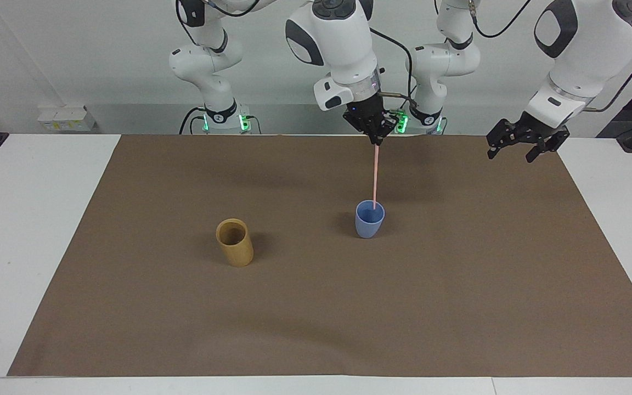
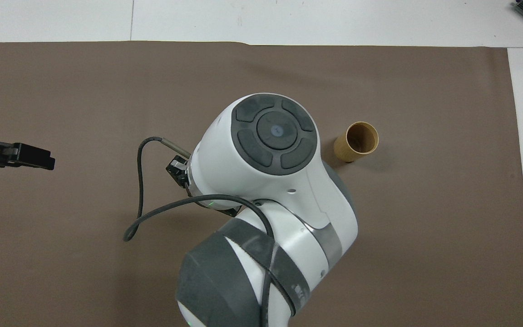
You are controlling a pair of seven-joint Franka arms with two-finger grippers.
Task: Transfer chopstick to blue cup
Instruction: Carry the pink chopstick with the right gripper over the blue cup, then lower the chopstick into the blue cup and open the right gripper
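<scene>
Right gripper (image 1: 377, 141) is pinching the top end of the chopstick (image 1: 374, 175) with its fingertips closed tight, and it is hanging over the blue cup (image 1: 370, 219). From where I am standing the stick is hanging nearly straight down, and its lower tip is sitting at the cup's mouth, just at or just inside the rim; I cannot tell how deep it is reaching. From above, the right arm is covering both cup and stick.

Biggest worry: the cup is looking small and light, and the stick is about twice its height. If the arm is letting go from this height, the stick may be striking the wall, leaning hard on the rim and tipping the whole cup over onto the brown mat (image 1: 458, 307).

Next: the tip is sitting toward the rim nearer the robots, not the middle. Any sideways drift while lowering could be catching the rim and pushing the cup along, or sliding the stick down outside it.

Smaller still: the grip is only on the very end, so the stick could be swinging or slipping.

Left gripper (image 1: 524, 144) is waiting with its jaws spread and empty, over the mat's edge at the left arm's end. The tan cup (image 1: 234, 242) is standing well apart, toward the right arm's end.
</scene>
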